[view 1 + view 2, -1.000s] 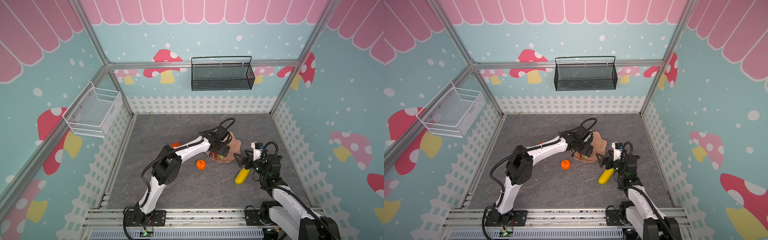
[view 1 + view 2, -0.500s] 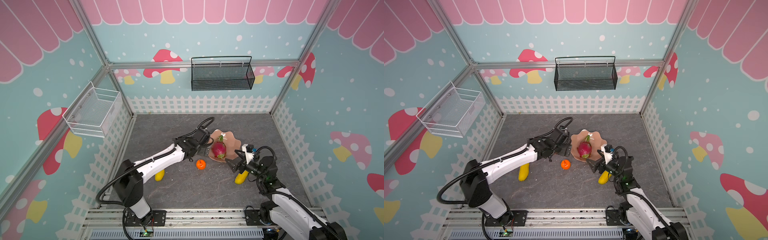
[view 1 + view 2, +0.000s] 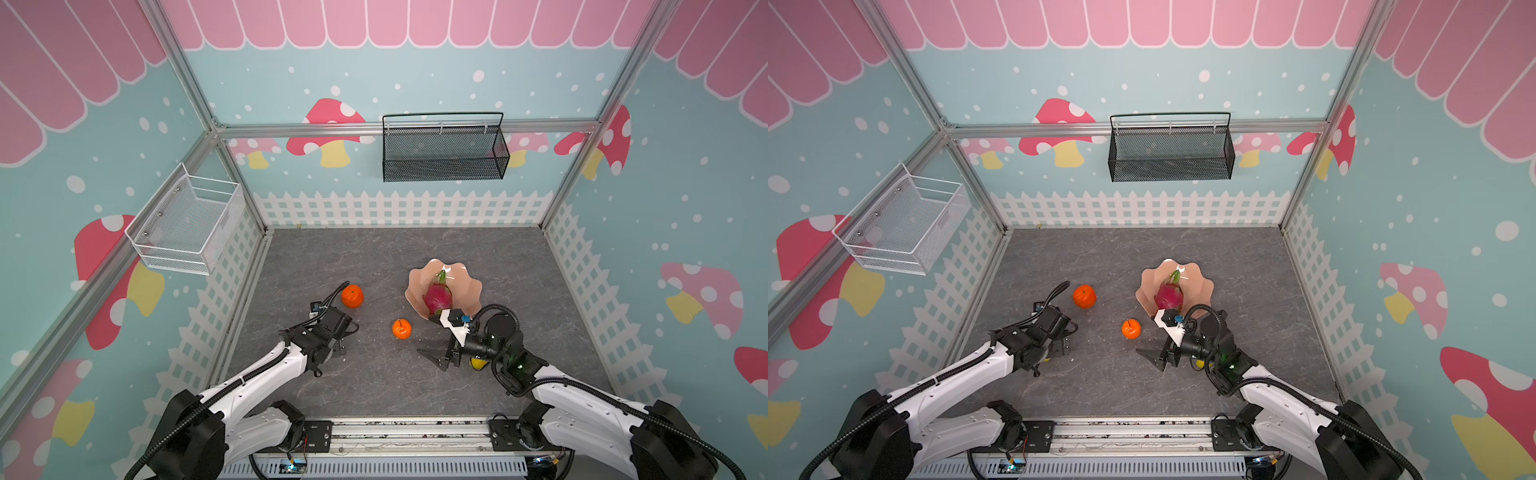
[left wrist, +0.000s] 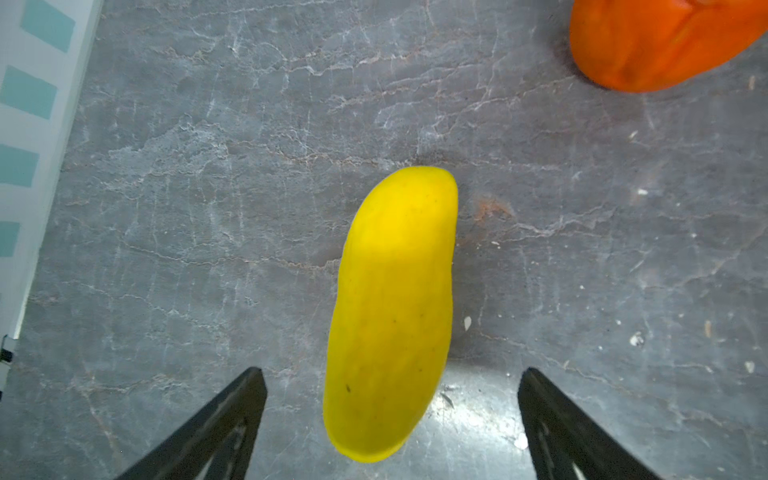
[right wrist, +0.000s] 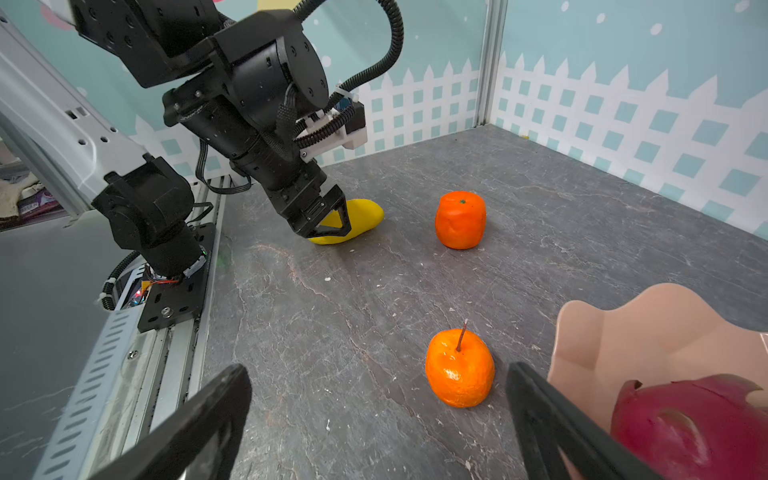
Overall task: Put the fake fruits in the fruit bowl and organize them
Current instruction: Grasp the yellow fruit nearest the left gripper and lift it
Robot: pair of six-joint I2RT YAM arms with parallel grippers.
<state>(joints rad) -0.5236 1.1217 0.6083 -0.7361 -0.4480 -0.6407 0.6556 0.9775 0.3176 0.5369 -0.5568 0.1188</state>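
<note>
Left claw (image 4: 390, 374): jaws wide either side of a yellow mango (image 4: 390, 291), not touching it.
Right claw (image 5: 376, 368): wide open, empty, by the smaller orange (image 5: 459, 370).
Fruit bowl (image 3: 467, 286): dragon fruit (image 3: 437, 297) lies inside.
Larger orange (image 3: 352, 296): on the grey floor (image 3: 374, 257), near the left claw.

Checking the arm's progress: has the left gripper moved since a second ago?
Yes. The left gripper has withdrawn leftward from the glossy peach-pink scalloped fruit bowl, its open fingers now straddling an oblong yellow plastic mango.
</note>
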